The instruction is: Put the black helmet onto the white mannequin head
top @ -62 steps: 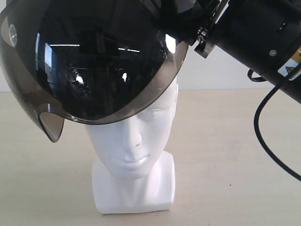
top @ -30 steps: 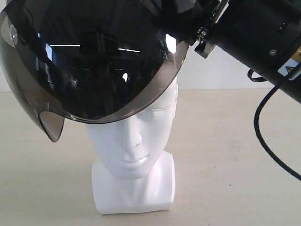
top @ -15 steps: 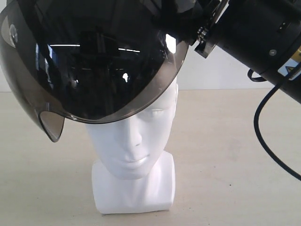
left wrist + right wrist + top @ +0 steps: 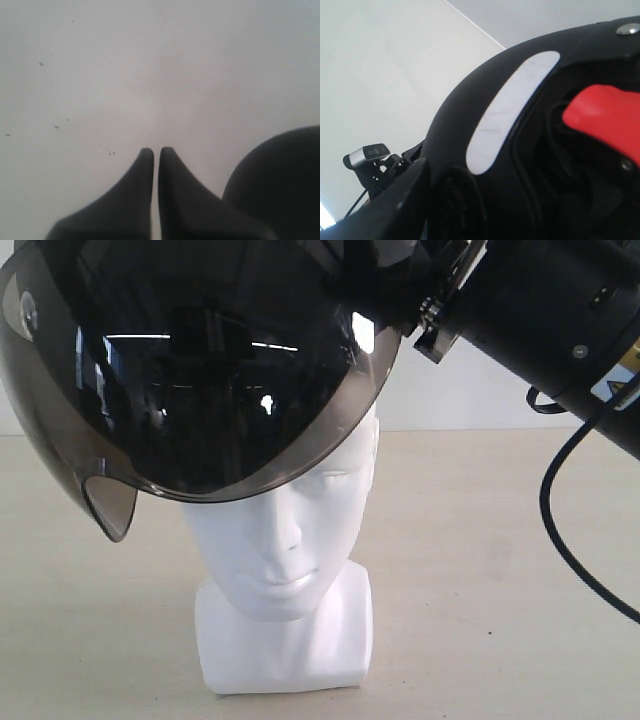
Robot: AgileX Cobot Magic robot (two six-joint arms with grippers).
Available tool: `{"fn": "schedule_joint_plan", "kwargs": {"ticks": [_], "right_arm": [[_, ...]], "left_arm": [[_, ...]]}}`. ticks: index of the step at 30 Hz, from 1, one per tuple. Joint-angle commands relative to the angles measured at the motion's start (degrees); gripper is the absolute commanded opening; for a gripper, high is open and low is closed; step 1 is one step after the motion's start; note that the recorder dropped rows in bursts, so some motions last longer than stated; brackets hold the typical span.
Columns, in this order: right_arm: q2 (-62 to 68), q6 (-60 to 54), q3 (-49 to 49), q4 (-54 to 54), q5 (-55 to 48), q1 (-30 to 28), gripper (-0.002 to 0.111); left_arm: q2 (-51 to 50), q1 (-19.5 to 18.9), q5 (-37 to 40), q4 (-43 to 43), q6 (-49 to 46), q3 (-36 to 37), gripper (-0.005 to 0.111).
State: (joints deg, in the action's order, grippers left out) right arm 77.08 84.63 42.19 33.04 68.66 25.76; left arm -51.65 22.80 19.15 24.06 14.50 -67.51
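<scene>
Smoky brown visor point(image 4: 200, 440) fills the exterior view. The black helmet point(image 4: 462, 112) hangs over the crown of the white mannequin head point(image 4: 290, 530), tilted, with the visor's edge across the forehead and the face bare below. Not seated yet, I'd say. My right gripper point(image 4: 427, 195) pinches the shell at its rim, 1 finger point(image 4: 395, 210) lying outside it. I reckon that grip leaves the opening free to slide down over the skull.

My left gripper point(image 4: 156, 152) idles above the pale table point(image 4: 100, 75), its 2 fingers pressed together on nothing, well out of the way.

Any writing? The white oval patch point(image 4: 510, 110) on the shell is blank and the red tab point(image 4: 605, 115) is bare. The yellow label point(image 4: 622, 380) on my right arm is too cropped to read.
</scene>
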Motion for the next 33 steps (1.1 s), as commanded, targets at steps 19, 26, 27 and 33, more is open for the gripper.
{"fn": "schedule_joint_plan", "kwargs": {"ticks": [19,26,27,33], "right_arm": [[-1.67,-4.57,0.50,-4.33,-0.39,-1.57,0.000],[-1.67,-5.05,0.50,-4.26,-0.81,-1.57,0.000],[-1.67,-5.19,0.50,-4.16,-1.03,-1.57,0.000],[-1.67,-5.80,0.50,-4.16,-4.91,-1.57,0.000]], "left_arm": [[-18.16,0.44,45.83,-53.37,-74.63,-31.94,0.004],[-20.17,0.44,45.45,-52.93,-73.57,-31.94,0.004],[-20.64,0.44,44.89,-52.31,-72.82,-31.94,0.004],[-21.95,0.44,40.23,-49.77,-71.80,-31.94,0.004]]}}
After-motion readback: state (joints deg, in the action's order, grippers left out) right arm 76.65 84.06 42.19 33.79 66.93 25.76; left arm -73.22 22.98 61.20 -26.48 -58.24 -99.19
